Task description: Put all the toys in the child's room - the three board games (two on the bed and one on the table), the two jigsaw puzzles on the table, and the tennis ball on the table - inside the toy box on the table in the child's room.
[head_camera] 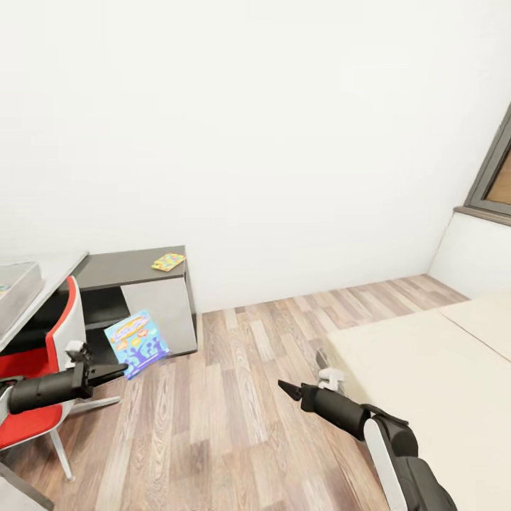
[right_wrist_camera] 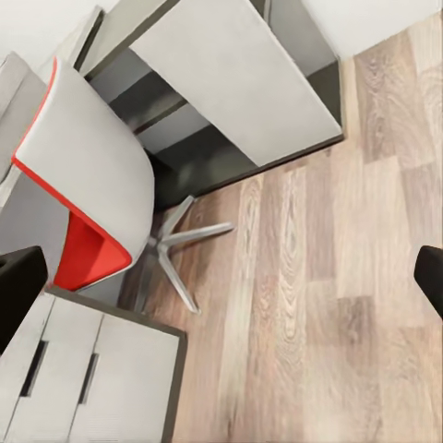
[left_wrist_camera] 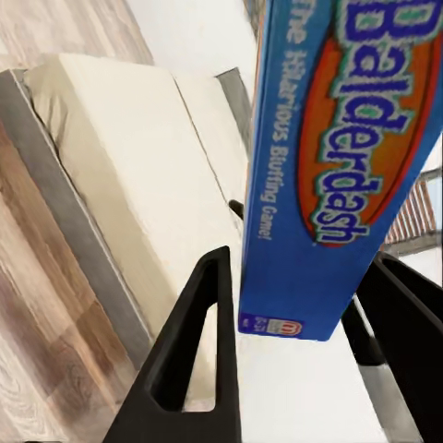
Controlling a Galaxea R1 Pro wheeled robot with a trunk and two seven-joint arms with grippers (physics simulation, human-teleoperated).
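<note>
Left hand clamped on the blue Balderdash board game, box held up off the floor, tilted, in front of the desk's end cabinet; in the left wrist view the box sits edge-on between the two dark fingers. Right hand held low over the wood floor, just beside the near corner of the bed; from the head view it looks pinched to a point, but the right wrist view shows only slivers of its fingertips at opposite frame edges, so can't tell its opening for sure. Red chair with white shell sits at the desk, left of the held box. Light grey toy box on the desk top, at the head view's left edge. One jigsaw puzzle lies flat on the dark top of the desk's end section, near the wall. Beige mattress bare in what shows. Window frame at far right.
</note>
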